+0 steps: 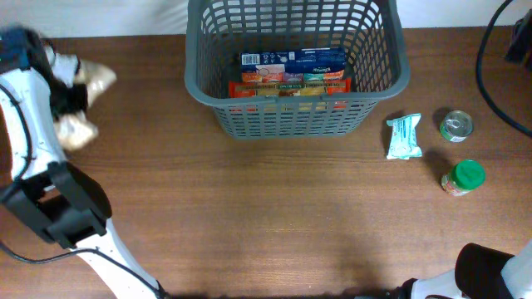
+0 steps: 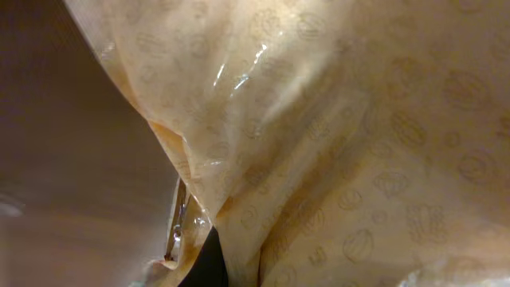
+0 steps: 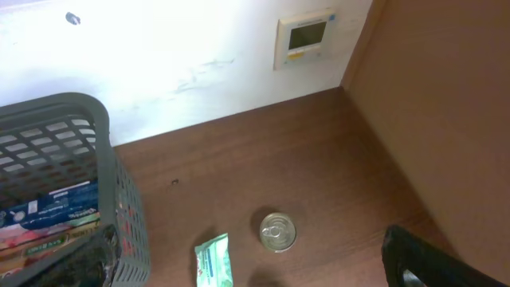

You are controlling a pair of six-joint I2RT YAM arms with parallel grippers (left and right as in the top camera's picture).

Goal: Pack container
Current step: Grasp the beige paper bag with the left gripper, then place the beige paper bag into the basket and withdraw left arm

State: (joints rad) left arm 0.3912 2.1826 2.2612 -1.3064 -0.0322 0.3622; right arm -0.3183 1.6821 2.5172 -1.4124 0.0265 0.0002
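Observation:
The dark grey basket stands at the back middle of the table; it also shows at the left edge of the right wrist view. Inside lie a blue box and an orange-red box. My left gripper is at the far left, shut on a tan, printed plastic bag, which fills the left wrist view. My right gripper is open and empty, well above the table right of the basket, its fingers at the frame's lower corners.
Right of the basket lie a green-white packet, a tin can and a green-lidded jar. A black cable hangs at the far right. A wall runs behind the table.

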